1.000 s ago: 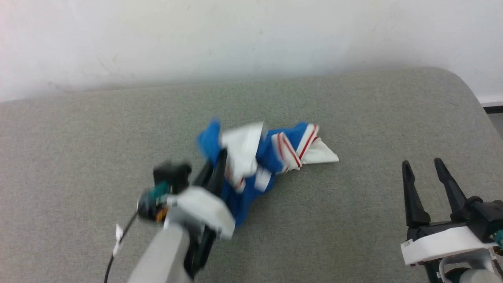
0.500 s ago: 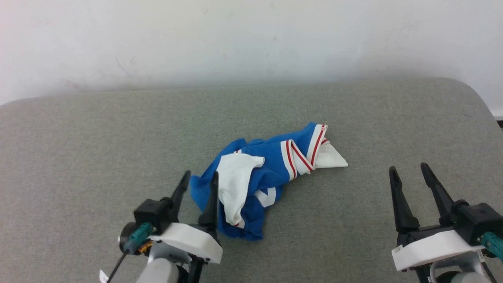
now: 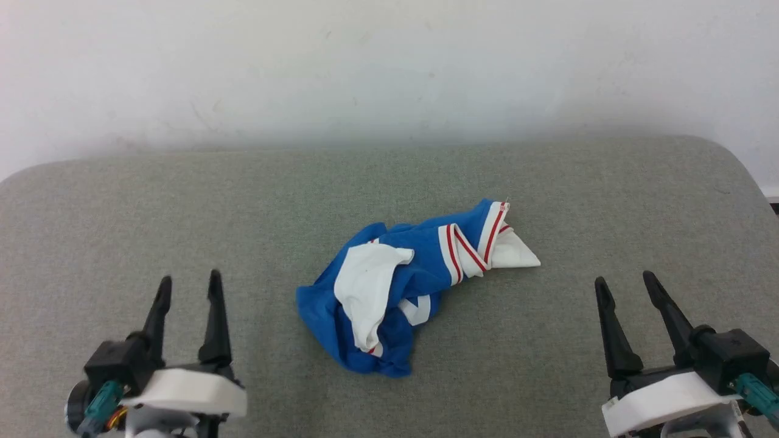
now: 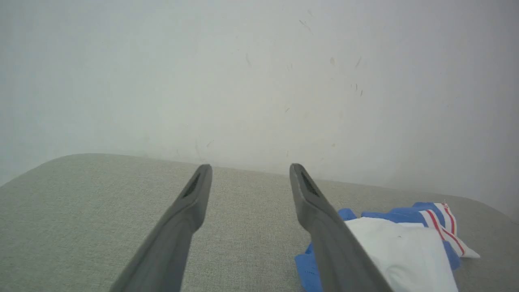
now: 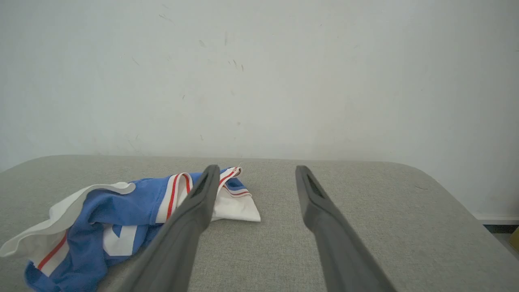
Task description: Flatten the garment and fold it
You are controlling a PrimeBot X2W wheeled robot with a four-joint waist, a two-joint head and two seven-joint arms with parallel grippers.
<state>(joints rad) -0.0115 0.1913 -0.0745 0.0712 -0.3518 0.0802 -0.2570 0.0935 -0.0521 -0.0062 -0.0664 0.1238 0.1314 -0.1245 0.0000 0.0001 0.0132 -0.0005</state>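
Note:
The garment (image 3: 389,286), a royal-blue shirt with white sleeves and red-striped white bands, lies crumpled in a heap at the middle of the grey surface. A white sleeve part folds over its left half and a white corner sticks out at its right end. My left gripper (image 3: 188,286) stands open at the lower left, well apart from the heap, nothing between its fingers. At the lower right my right gripper (image 3: 627,283) is open too and empty. The left wrist view has the garment (image 4: 401,251) to the right of the gripper (image 4: 249,168); the right wrist view has the garment (image 5: 121,211) left of the gripper (image 5: 255,168).
The grey fabric-covered surface (image 3: 182,213) has rounded far corners and ends against a white wall (image 3: 389,67). Its right edge drops off near a dark strip of floor (image 3: 773,204).
My left gripper let go of the garment, opened, and drew back to the lower left. The heap dropped and settled on the surface. The head camera tilted, shifting the picture down slightly.

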